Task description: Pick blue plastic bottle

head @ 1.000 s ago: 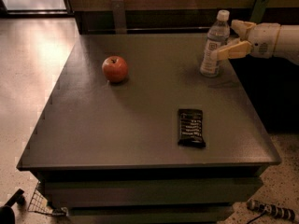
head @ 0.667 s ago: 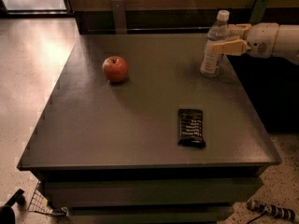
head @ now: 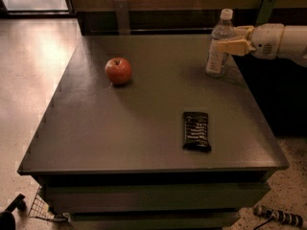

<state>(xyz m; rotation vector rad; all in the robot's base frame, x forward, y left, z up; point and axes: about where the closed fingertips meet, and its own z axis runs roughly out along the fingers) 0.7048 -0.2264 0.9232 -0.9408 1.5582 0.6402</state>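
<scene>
The blue plastic bottle [head: 218, 49], clear and ribbed with a white cap, stands upright near the far right edge of the grey table [head: 144, 128]. My gripper [head: 229, 38] reaches in from the right at the bottle's upper body. Its tan fingers [head: 234, 47] sit on either side of the bottle and press against it. The bottle's base is at the table top.
A red apple [head: 118, 71] sits at the far left of the table. A black snack bar [head: 196, 131] lies near the front right. A wall and rail run behind the table. Floor lies to the left, with a cable end [head: 280, 216] at the lower right.
My gripper's near finger has moved in against the bottle, closing the gap around it. The bottle has shifted slightly upward in view. The apple and the snack bar have not moved.
</scene>
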